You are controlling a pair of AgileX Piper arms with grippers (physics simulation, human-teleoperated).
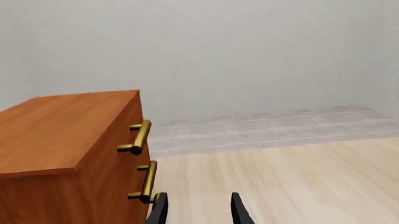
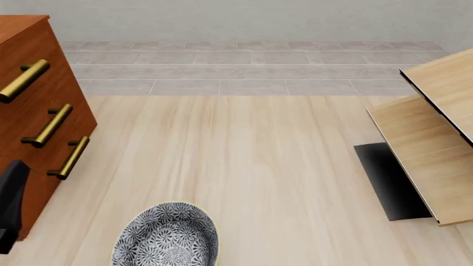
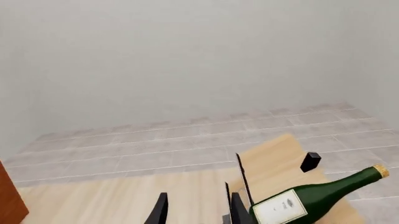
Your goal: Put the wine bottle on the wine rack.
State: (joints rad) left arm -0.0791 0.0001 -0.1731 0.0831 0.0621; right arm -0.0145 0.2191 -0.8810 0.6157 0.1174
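Observation:
The wine bottle (image 3: pixel 311 198) shows only in the right wrist view. It is dark green with a white label and a gold top, and it lies slanted on the light-wood panels of the wine rack (image 3: pixel 274 161). My right gripper (image 3: pixel 198 212) is open and holds nothing; the bottle sits just outside one of its fingers (image 3: pixel 238 210). In the front view the wine rack (image 2: pixel 432 138) stands at the right edge on its black base, and the bottle is out of view there. My left gripper (image 1: pixel 198 212) is open and empty beside the cabinet.
A reddish-brown drawer cabinet (image 2: pixel 37 122) with brass handles stands at the left, close to a black part of the left arm (image 2: pixel 10 202). A patterned bowl (image 2: pixel 168 235) sits at the near edge. A small black block (image 3: pixel 309 161) shows against the rack panel's right edge.

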